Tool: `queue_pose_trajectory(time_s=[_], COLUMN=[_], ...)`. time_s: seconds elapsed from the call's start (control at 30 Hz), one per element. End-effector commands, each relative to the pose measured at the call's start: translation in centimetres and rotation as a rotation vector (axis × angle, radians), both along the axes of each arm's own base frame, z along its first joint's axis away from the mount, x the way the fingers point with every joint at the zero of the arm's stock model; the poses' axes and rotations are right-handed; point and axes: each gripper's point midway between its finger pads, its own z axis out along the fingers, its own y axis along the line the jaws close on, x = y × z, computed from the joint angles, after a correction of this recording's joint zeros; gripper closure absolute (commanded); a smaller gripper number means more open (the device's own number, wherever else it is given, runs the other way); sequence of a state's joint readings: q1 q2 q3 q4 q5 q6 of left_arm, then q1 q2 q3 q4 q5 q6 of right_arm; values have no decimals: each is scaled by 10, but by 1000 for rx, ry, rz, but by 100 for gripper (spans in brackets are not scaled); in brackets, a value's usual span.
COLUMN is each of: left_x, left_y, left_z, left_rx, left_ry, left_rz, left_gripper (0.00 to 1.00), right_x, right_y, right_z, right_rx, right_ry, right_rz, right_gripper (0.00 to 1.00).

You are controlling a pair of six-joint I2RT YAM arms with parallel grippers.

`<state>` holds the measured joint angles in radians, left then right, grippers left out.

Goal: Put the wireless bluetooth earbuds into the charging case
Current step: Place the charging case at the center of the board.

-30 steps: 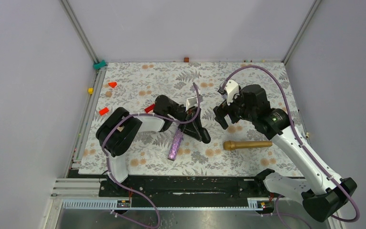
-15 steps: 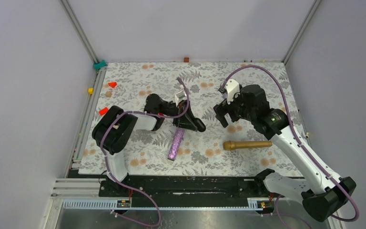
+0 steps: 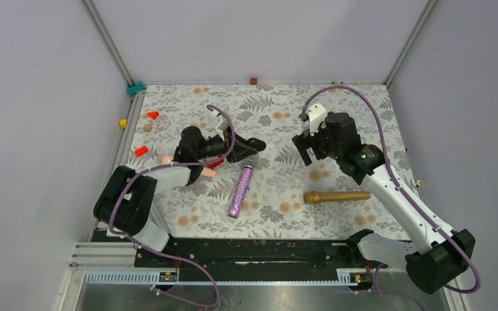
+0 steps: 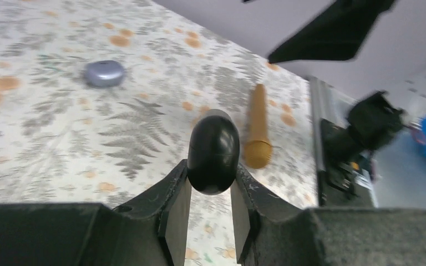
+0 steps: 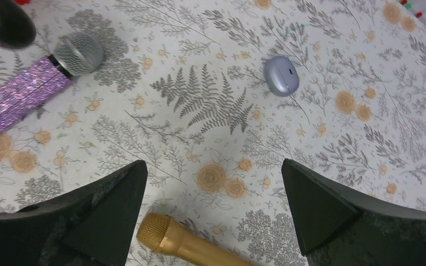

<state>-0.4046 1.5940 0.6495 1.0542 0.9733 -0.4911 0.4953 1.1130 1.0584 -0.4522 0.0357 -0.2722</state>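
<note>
**A:** Start at the jaws. What can't you see?

**B:** The left gripper is clenched on a black oval capsule. Its rounded near end shows in front of the fingertips. From above, the capsule barely separates from the black fingertips.

**A:** And the right one?

**B:** The right gripper is spread wide with nothing between the jaws, hanging over the floral mat.

**A:** Which way does the capsule point?

**B:** Its long axis runs along the fingers, with the free end pointing away from the wrist. In the top view that is towards the right arm. It looks raised off the mat.

**A:** The earbuds?

**B:** I cannot make them out in any view. I also can't tell whether the capsule is open or closed.

**A:** Further out?

**B:** A grey-blue oval pod lies on the mat ahead of the right gripper, apart from everything. The purple glitter microphone runs off the left edge of the right wrist view. The gold microphone is cut off at the bottom of that view. A peach-coloured thing is half hidden by the left arm, and I can't identify it.

**A:** Any writing?

**B:** None that I can read; the capsule's glossy shell is blurred.
</note>
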Motion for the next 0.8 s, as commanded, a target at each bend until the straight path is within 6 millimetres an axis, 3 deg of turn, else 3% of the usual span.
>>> queue_pose_trajectory(time_s=[0.0, 0.03, 0.23, 0.37, 0.6, 0.7, 0.77], left_x=[57, 57, 70, 71, 68, 70, 74], left_y=[9, 9, -7, -18, -32, -33, -32], left_z=[-29, -46, -94, -125, -157, -164, -164], left_rx=[339, 416, 675, 802, 887, 900, 912], left_ry=[-104, -80, 70, 167, 268, 281, 274], left_rz=[254, 245, 229, 211, 148, 144, 161], left_gripper=[94, 95, 95, 81, 77, 68, 56], right_x=[18, 20, 23, 20, 17, 15, 15], right_y=[-18, -23, -52, -62, -65, -64, -64], right_z=[8, 10, 31, 40, 43, 44, 45], right_rx=[-8, -6, 12, 36, 71, 82, 90], right_ry=[-57, -65, -142, -169, -170, -169, -170], right_rz=[-92, -111, -210, -232, -234, -229, -227], right_gripper=[1, 0, 0, 1, 1, 1, 1])
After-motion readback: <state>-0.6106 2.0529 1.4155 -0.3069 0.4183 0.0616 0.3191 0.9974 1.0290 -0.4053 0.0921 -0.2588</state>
